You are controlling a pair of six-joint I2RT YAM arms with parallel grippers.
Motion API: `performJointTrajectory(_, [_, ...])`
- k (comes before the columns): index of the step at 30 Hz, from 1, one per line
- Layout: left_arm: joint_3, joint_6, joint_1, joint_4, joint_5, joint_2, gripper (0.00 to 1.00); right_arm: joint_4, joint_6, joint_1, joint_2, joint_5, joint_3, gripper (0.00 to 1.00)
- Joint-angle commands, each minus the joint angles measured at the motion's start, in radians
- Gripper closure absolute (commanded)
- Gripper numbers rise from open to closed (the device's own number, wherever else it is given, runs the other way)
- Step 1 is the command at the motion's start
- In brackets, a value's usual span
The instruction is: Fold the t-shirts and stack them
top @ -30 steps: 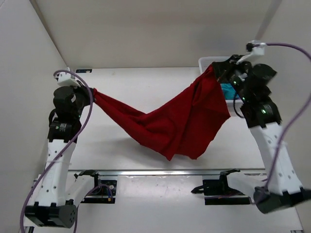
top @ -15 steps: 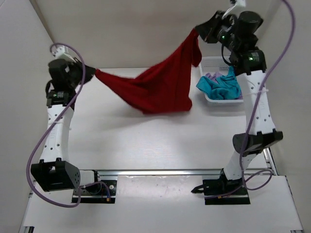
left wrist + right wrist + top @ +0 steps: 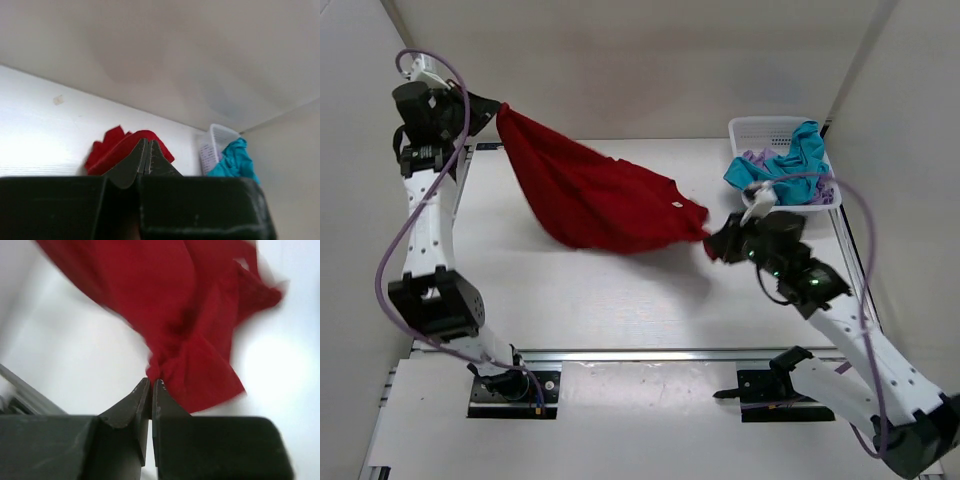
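Note:
The deep red t-shirt [image 3: 595, 200] hangs stretched between my two grippers above the table. My left gripper [image 3: 492, 106] is raised high at the far left and shut on one end of it; the shirt shows behind the tips in the left wrist view [image 3: 125, 147]. My right gripper [image 3: 712, 240] is well above the table's middle right, shut on the other end [image 3: 200, 315]. The teal-blue shirt [image 3: 785, 165] and the pale lavender shirt [image 3: 758, 160] lie bunched in the white mesh basket [image 3: 755, 127] at the far right.
The basket also shows in the left wrist view [image 3: 212, 147] with the teal-blue shirt [image 3: 232, 160] hanging over its rim. White walls stand close on the left, back and right. A metal rail [image 3: 650, 353] runs along the table's near edge.
My right gripper has swung down from high at the back right to a lower place above the table's middle right, pulling the red shirt with it. My left gripper rose higher and farther back.

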Motion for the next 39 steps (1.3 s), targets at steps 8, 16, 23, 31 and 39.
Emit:
performJointTrajectory(8, [0.386,0.264,-0.250,-0.299,-0.313,0.319,1.00,-0.031,0.102,-0.037,-0.048,0.044,-0.466,1.00])
performJointTrajectory(16, [0.463,0.294,-0.328,-0.304,-0.377,0.261,1.00,-0.013,0.068,-0.054,-0.037,0.059,-0.397,1.00])
performJointTrajectory(23, [0.277,0.283,-0.325,-0.374,-0.415,-0.095,1.00,0.018,0.093,-0.051,-0.043,0.030,-0.447,1.00])
performJointTrajectory(31, [0.398,0.260,-0.337,-0.486,-0.341,-0.111,1.00,0.039,0.093,-0.093,-0.086,0.001,-0.455,1.00])
performJointTrajectory(39, [0.493,0.295,-0.334,-0.489,-0.377,0.196,1.00,0.124,0.108,-0.201,0.018,-0.071,-0.481,1.00])
